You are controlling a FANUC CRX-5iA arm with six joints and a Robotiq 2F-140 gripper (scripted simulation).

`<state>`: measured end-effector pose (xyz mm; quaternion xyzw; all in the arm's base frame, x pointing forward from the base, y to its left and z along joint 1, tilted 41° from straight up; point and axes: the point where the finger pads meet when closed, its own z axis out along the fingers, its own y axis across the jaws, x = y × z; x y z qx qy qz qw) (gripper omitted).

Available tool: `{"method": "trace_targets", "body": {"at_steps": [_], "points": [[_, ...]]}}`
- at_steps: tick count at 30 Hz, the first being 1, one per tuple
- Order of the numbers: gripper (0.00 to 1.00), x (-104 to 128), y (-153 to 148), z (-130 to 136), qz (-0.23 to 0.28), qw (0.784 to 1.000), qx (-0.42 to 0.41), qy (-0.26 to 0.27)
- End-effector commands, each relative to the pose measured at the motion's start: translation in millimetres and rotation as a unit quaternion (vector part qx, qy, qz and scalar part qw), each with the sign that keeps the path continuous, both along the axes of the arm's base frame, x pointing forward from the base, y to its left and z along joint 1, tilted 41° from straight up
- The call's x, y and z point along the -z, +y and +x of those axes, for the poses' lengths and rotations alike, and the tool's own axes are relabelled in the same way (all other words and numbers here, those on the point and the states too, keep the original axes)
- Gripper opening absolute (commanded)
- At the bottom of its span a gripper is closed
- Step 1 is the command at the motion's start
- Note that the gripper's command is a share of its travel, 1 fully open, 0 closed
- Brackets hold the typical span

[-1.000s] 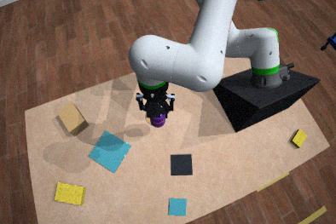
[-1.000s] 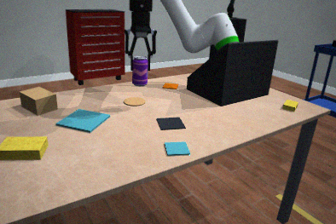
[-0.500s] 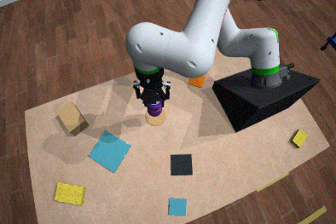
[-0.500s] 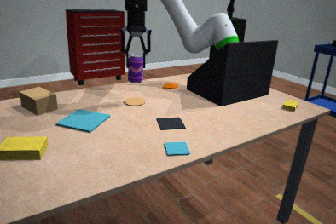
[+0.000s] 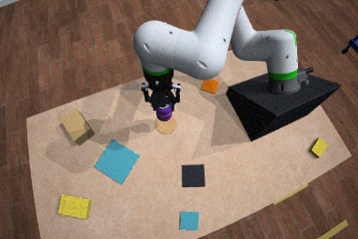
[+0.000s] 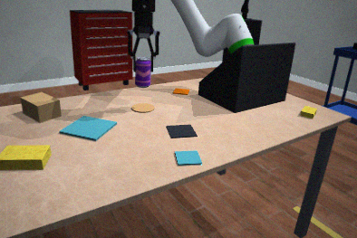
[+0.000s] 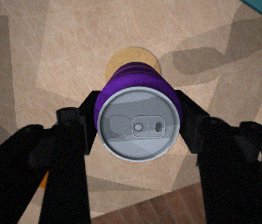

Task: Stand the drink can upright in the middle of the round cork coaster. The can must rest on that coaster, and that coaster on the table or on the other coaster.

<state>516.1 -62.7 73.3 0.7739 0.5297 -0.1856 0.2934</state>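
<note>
My gripper (image 5: 162, 102) is shut on a purple drink can (image 5: 164, 112) and holds it upright in the air. The can also shows in the exterior view (image 6: 143, 72), well above the table. The round cork coaster (image 5: 165, 125) lies flat on the table just below and slightly in front of the can; it also shows in the exterior view (image 6: 143, 108). In the wrist view the can's silver top (image 7: 138, 124) sits between my two black fingers, and the coaster (image 7: 132, 59) peeks out beyond the can, mostly hidden by it.
A tan box (image 5: 77, 125), a large teal square (image 5: 116, 161), a black square (image 5: 193, 175), a small teal square (image 5: 189, 220), a yellow block (image 5: 74, 206), an orange square (image 5: 209, 85) and a small yellow block (image 5: 319, 147) lie on the table. The black robot base (image 5: 279, 102) stands to the right.
</note>
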Motion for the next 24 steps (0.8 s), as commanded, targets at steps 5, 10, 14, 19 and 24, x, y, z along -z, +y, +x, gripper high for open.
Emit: {"method": "trace_targets", "body": {"at_steps": [5, 10, 14, 19, 24], "points": [[0.10, 8.6, -7.2, 0.9, 0.000, 1.000, -0.001, -0.001], [0.10, 31.5, -26.1, -0.2, 0.002, 1.000, -0.001, 0.001], [0.10, 59.1, -49.4, 0.7, 0.002, 1.000, -0.001, 0.001], [0.10, 63.8, -53.1, 0.5, 0.002, 1.000, -0.001, 0.001], [0.10, 67.0, -56.3, 1.3, 0.002, 1.000, -0.001, 0.001]]}}
